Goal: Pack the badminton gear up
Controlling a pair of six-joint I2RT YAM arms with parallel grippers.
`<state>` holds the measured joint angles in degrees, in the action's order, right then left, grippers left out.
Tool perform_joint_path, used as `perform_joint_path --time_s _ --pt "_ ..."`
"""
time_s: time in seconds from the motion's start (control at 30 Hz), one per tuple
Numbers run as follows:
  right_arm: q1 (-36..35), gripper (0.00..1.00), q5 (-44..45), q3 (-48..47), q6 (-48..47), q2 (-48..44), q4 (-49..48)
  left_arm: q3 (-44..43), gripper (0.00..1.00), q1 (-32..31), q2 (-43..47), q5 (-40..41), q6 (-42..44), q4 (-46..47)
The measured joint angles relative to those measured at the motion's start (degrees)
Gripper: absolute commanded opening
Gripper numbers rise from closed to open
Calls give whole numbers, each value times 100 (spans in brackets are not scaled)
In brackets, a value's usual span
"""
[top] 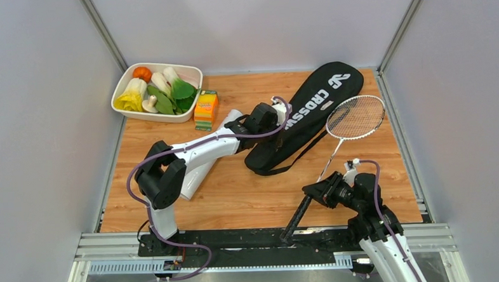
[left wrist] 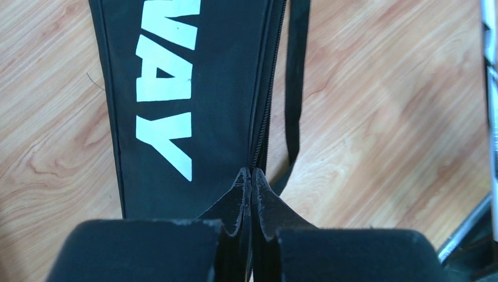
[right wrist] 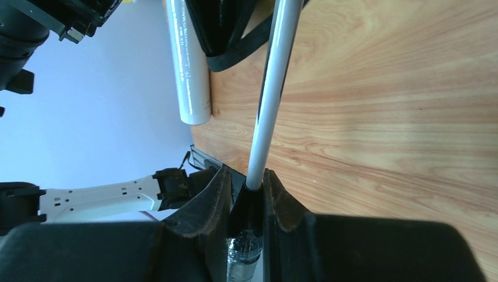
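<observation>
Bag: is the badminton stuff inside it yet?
Nothing looks packed so far. The left gripper is pinching the bag at its zipper, and the right gripper holds a racket. That racket and the tube are outside the bag, waiting to go in.

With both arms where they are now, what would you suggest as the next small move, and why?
Probably lift the unzipped edge of the CROSSWAY bag with the left gripper and bring the racket to the opening. The left gripper is pinched shut right on the zipper line, which looks open ahead of it, while the right gripper holds the racket by the base of its shaft, with an opening along the bag's side to slide it into.
</observation>
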<state>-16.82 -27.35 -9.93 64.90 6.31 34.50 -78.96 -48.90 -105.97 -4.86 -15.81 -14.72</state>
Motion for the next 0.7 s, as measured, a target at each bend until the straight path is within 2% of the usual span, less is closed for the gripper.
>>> perform_joint_path --time_s 0.5,0.7 --pt "0 0 -800 247 719 822 -1897 538 0 0 420 -807 -437 649" --pt "0 0 -1215 262 962 1115 -2277 752 0 0 424 -957 -483 807"
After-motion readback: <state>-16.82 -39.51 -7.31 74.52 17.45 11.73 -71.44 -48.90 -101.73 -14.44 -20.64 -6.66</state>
